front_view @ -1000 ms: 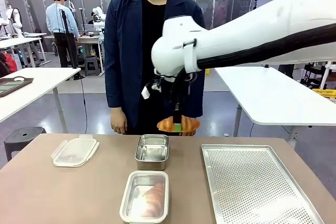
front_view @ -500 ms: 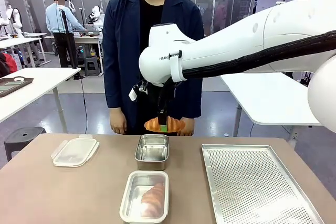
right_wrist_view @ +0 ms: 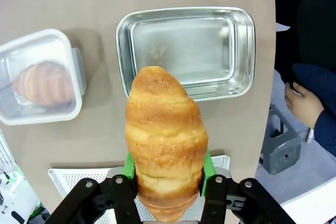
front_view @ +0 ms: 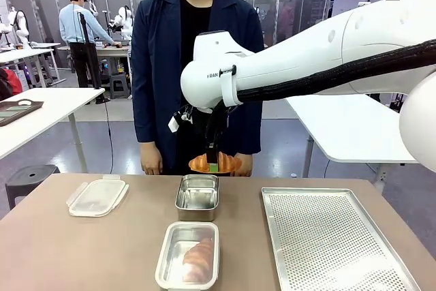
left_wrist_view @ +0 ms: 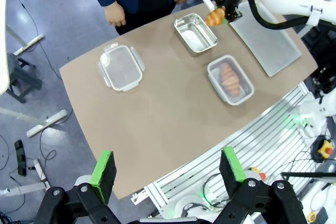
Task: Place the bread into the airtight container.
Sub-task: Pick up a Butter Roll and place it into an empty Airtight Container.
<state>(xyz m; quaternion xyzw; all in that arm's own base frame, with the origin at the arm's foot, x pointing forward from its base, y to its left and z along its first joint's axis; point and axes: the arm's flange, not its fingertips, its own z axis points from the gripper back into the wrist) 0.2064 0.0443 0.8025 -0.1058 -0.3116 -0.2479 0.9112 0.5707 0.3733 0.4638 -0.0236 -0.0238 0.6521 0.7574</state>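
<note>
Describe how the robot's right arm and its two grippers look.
The white, rounded right arm carries a black cable bundle along its side and black lettering near the wrist. The right gripper and left gripper have black jointed fingers with green pads.

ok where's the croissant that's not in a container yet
Front view: the croissant is clamped in the right gripper, in the air above the far end of the empty metal container, mid-table, in front of the person.
</note>
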